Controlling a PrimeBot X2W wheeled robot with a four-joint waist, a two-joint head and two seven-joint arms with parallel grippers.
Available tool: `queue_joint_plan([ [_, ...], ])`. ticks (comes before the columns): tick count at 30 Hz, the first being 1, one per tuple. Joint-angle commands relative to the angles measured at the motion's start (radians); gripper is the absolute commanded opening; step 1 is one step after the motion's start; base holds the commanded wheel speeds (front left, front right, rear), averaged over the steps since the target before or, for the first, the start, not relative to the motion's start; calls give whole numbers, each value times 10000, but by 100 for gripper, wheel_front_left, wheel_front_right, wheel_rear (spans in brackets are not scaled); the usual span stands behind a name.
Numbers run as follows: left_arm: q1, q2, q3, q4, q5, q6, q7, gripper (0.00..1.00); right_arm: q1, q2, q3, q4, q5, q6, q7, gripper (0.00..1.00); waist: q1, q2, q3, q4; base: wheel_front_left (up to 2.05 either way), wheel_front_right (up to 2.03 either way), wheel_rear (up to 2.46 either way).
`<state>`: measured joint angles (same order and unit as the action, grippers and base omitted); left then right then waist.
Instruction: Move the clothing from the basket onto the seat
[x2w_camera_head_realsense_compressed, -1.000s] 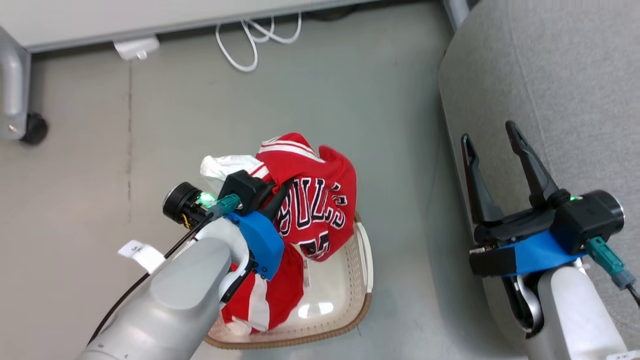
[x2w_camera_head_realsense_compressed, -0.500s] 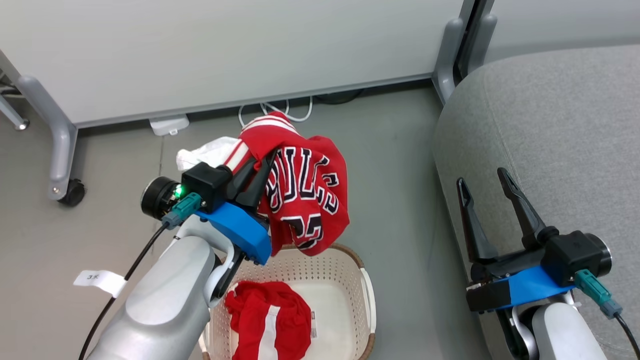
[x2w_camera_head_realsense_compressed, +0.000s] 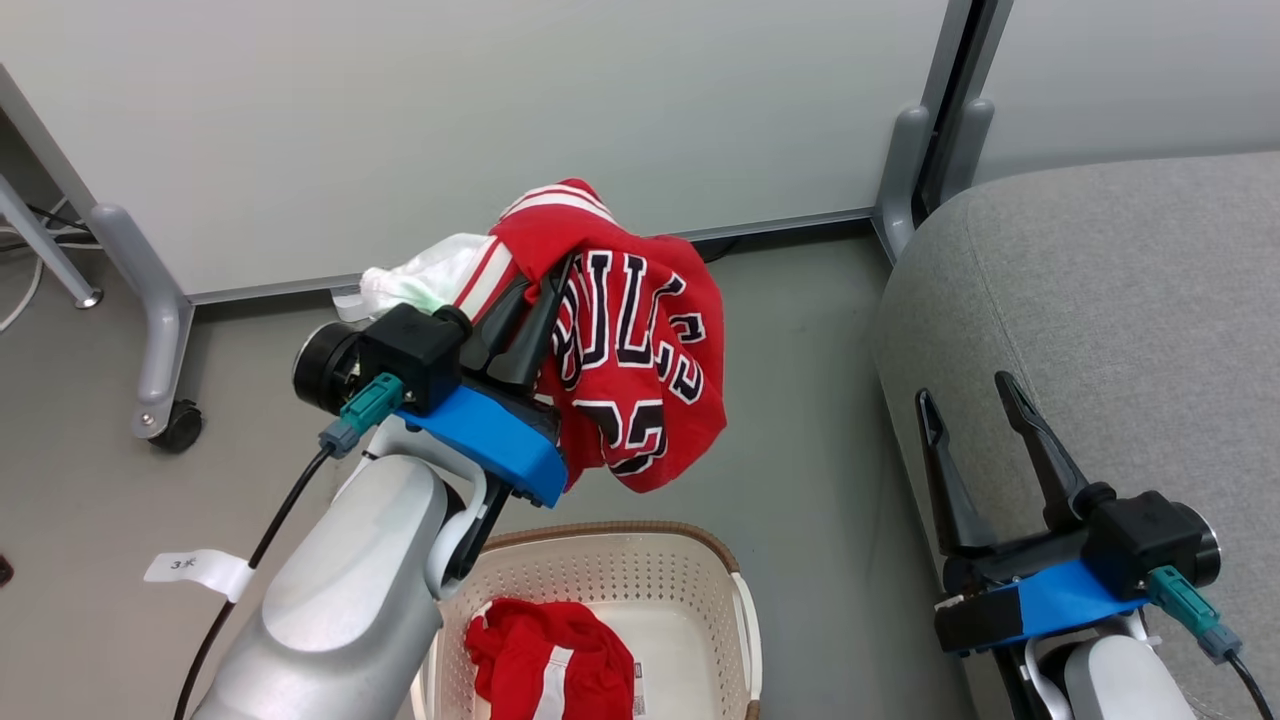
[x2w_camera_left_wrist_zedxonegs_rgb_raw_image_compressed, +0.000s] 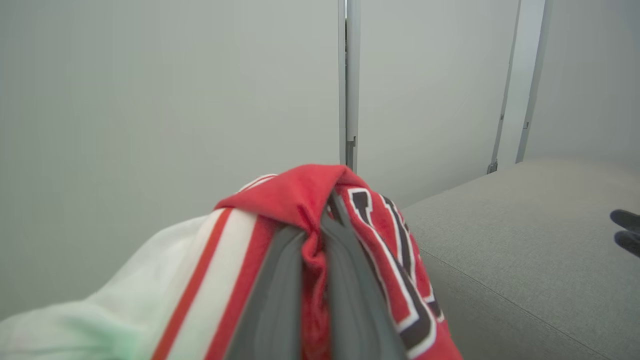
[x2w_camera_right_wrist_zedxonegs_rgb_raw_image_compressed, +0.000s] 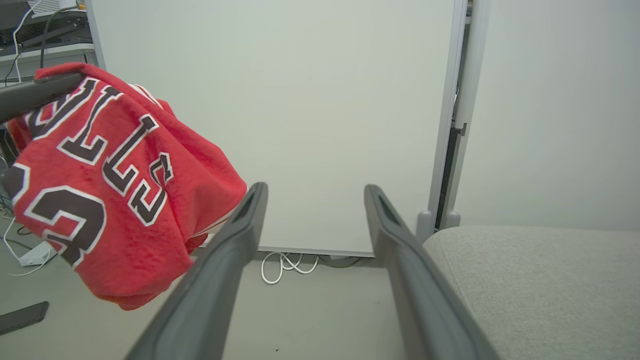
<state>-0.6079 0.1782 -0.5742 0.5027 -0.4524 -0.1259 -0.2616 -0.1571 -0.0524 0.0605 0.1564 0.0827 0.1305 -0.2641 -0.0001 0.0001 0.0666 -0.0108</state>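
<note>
My left gripper (x2w_camera_head_realsense_compressed: 550, 275) is shut on a fold of the red "BULLS" jersey (x2w_camera_head_realsense_compressed: 640, 380). The jersey hangs in the air above and behind the basket (x2w_camera_head_realsense_compressed: 610, 532), with white red-striped cloth (x2w_camera_head_realsense_compressed: 430, 275) bunched beside it. In the left wrist view the fingers (x2w_camera_left_wrist_zedxonegs_rgb_raw_image_compressed: 275, 300) pinch the red fabric (x2w_camera_left_wrist_zedxonegs_rgb_raw_image_compressed: 395, 240). Red shorts with a white stripe (x2w_camera_head_realsense_compressed: 545, 655) lie inside the cream basket. To the right is the grey seat (x2w_camera_head_realsense_compressed: 1120, 320). My right gripper (x2w_camera_head_realsense_compressed: 962, 392) stands open and empty at the seat's left edge. The right wrist view has its fingers (x2w_camera_right_wrist_zedxonegs_rgb_raw_image_compressed: 225, 260) spread, the jersey (x2w_camera_right_wrist_zedxonegs_rgb_raw_image_compressed: 115, 190) at left and the seat (x2w_camera_right_wrist_zedxonegs_rgb_raw_image_compressed: 540, 280) at right.
A pale partition panel (x2w_camera_head_realsense_compressed: 500, 120) stands behind, on grey legs with a black caster (x2w_camera_head_realsense_compressed: 180, 430). A white cable (x2w_camera_right_wrist_zedxonegs_rgb_raw_image_compressed: 285, 262) lies on the floor at its foot. Grey floor (x2w_camera_head_realsense_compressed: 800, 420) lies between basket and seat. A white tag (x2w_camera_head_realsense_compressed: 195, 570) hangs on my left arm's cable.
The head camera has shifted its aim. My left gripper has lifted the jersey up out of the basket, leaving the shorts inside. The right gripper stays open by the seat.
</note>
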Motion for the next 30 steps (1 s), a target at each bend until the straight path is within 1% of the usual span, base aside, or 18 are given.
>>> queue_joint_plan([
  [1, 5, -28, 25, -70, 68, -61, -51, 0, 156, 25, -17, 4, 66, 5, -7, 100, 1, -1, -30, 19, 0, 0, 0],
  [8, -9, -59, 2, -210, 155, -48, -51, 0, 174, 30, 141, -82, 113, 5, -7, 100, 1, -1, -46, 49, 0, 0, 0],
  [11, -52, -80, -22, -219, 165, -47, -51, 0, 92, 29, 438, -150, 26, 5, -7, 100, 1, -1, -12, 42, 0, 0, 0],
  [14, -122, -97, -40, -221, 164, -48, -51, 0, 25, 28, 955, -139, -29, 5, -6, 100, 1, -1, 39, 45, 0, 0, 0],
  [21, -439, -250, -187, -196, 267, -49, -51, 0, -164, 17, 2531, 183, 64, 5, -8, 100, 1, -1, 234, 245, 0, 0, 0],
  [28, -711, -514, -420, -171, 426, -50, -51, 0, -786, 16, 3505, 564, 10, 5, -6, 100, 1, -1, 422, 433, 0, 0, 0],
  [30, -772, -577, -462, -165, 452, -50, -51, 0, -1035, 19, 3739, 755, -197, 5, -8, 100, 1, -1, 473, 478, 0, 0, 0],
])
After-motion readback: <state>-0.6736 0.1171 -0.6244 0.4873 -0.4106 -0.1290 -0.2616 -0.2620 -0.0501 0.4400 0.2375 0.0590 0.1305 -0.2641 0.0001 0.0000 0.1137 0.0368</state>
